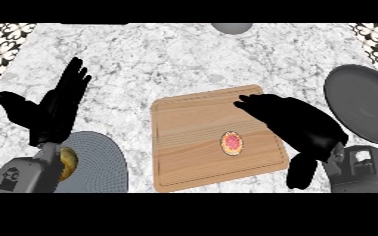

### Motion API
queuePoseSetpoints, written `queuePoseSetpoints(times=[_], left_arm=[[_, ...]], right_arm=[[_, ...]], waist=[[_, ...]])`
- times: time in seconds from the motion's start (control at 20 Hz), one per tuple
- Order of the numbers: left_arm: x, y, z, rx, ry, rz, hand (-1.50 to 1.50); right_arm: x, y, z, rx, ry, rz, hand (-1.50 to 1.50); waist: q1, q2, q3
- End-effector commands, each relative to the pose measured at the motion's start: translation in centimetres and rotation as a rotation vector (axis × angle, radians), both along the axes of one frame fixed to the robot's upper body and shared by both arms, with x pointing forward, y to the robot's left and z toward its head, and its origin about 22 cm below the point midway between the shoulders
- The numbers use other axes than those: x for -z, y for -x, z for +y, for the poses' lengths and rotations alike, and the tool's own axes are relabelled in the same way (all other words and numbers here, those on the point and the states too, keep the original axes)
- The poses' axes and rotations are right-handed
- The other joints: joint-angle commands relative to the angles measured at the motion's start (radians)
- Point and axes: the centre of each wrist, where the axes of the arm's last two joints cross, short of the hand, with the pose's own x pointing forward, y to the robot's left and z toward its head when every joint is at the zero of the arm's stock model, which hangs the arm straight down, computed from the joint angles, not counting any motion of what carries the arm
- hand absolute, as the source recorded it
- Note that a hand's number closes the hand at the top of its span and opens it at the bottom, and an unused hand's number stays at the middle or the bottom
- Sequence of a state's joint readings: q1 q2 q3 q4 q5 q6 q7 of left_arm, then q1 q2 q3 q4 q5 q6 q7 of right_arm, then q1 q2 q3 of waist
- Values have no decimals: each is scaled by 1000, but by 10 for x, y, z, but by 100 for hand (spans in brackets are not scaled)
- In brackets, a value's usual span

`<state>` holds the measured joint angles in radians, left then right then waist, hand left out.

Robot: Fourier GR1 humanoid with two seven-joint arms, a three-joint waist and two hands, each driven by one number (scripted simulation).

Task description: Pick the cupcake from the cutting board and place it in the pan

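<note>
Above the cutting board (214, 140), my right hand (295, 122) hovers open, holding nothing; the cupcake (232, 143) sits on the board just left of it, pan (354, 105) at far right. My left hand (55, 105) rests open by a grey plate (100, 160).

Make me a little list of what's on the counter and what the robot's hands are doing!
counter: marbled white and grey stone top
cutting board: wooden, in the middle
cupcake: pink-topped, sitting on the board, not held
pan: dark grey and round, at the right edge
plate: grey, lower left, with something yellowish on it, partly hidden
right hand: over the board's right side, up and right of the cupcake, holding nothing
left hand: open, fingers up, resting at the left
task state: cupcake not yet picked
</note>
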<state>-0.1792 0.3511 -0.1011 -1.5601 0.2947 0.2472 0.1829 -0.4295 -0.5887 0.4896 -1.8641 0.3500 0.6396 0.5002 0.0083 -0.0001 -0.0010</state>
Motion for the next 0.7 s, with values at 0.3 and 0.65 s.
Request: queuePoseSetpoints(times=[0.3, 0.65], left_arm=[[5, -7, 7, -11, 2, 6, 0], [-2, 1, 1, -18, 8, 8, 0]], right_arm=[[-1, 36, 34, -15, 228, -109, -150], [0, 32, 80, -31, 160, -125, -150]], waist=[[-13, -1, 1], [-3, 0, 1]])
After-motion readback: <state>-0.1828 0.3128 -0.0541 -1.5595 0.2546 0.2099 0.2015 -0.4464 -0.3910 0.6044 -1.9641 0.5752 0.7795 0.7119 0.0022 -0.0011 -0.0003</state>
